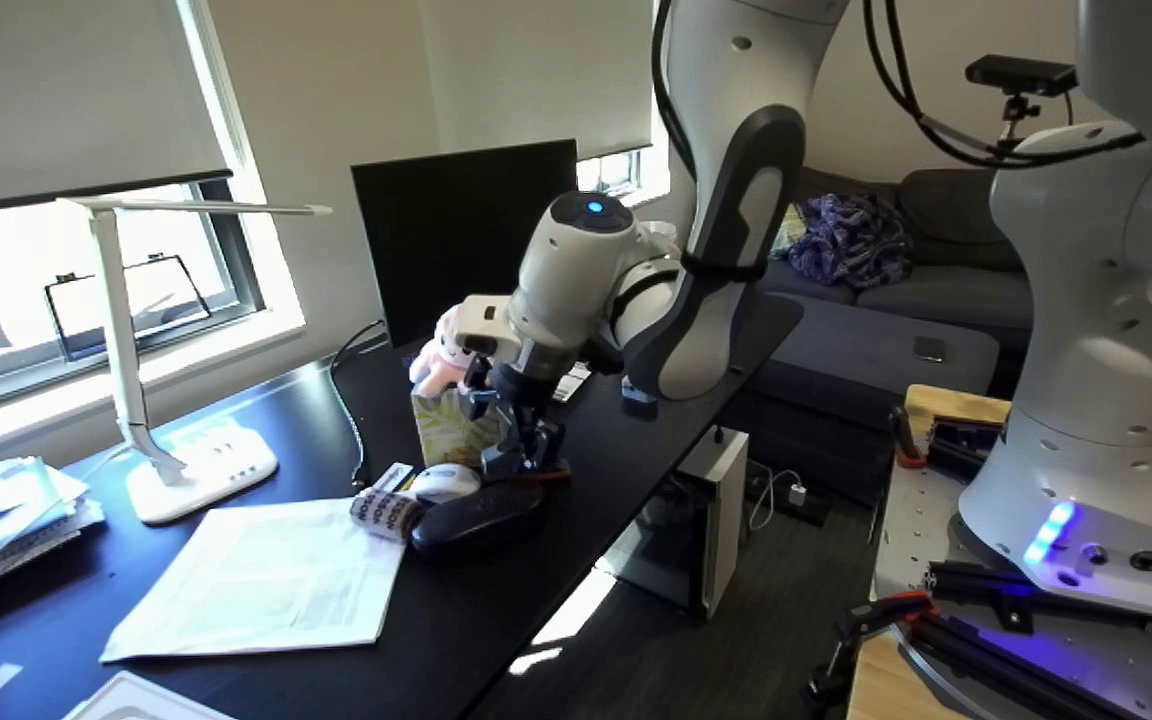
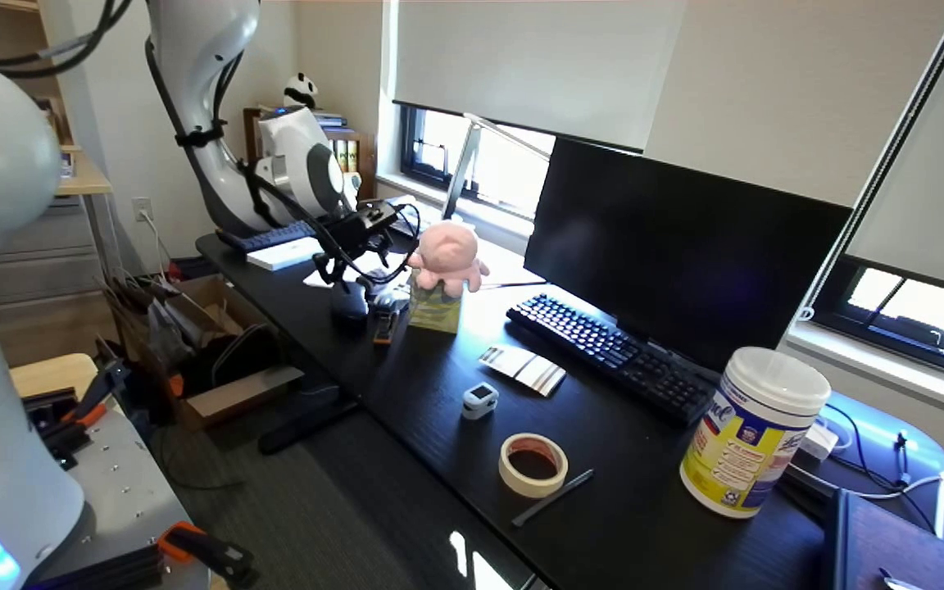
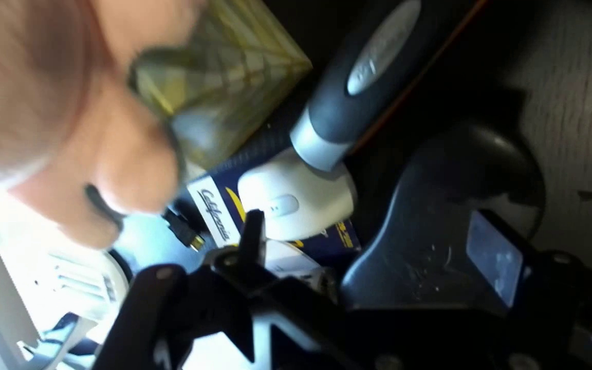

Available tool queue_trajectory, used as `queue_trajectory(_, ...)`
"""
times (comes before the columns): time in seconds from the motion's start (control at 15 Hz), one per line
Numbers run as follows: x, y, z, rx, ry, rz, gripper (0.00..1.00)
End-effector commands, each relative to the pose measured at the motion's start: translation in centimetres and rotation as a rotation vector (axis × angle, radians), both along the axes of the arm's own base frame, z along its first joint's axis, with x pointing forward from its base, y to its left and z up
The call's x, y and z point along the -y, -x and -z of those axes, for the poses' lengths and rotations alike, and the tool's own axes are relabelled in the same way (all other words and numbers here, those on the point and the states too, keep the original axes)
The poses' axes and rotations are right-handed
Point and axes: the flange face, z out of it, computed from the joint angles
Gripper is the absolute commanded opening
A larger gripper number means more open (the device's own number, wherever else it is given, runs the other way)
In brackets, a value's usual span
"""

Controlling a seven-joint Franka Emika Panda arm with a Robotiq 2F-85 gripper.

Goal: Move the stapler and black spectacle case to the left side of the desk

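Observation:
The black spectacle case lies on the glossy black desk, and it also shows in an exterior view and the wrist view. The stapler, dark with a silver oval and a reddish-orange base edge, lies beside the case. Its silver end overlaps the white mouse in the wrist view. In the wrist view the stapler stands out; in an exterior view the gripper mostly hides it. My gripper is open and empty, low over the case. The case shows between its fingers; whether they touch it, I cannot tell.
The white mouse sits on a blue card beside the case. A pink plush sits on a yellow-green box close to the gripper. Papers and a white lamp are nearby. A monitor stands behind.

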Motion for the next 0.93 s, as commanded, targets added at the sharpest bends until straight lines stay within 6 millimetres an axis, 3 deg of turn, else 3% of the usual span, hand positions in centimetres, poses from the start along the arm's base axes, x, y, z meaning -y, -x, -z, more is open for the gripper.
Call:
queue_trajectory(0.0,3.7,1.0,-4.4,-0.002,0.002,0.202,1.00)
queue_trajectory(0.33,12.5,1.2,-8.0,-0.009,0.018,0.490,1.00)
queue_trajectory(0.87,31.9,3.3,-11.1,-0.130,-0.019,0.980,1.00)
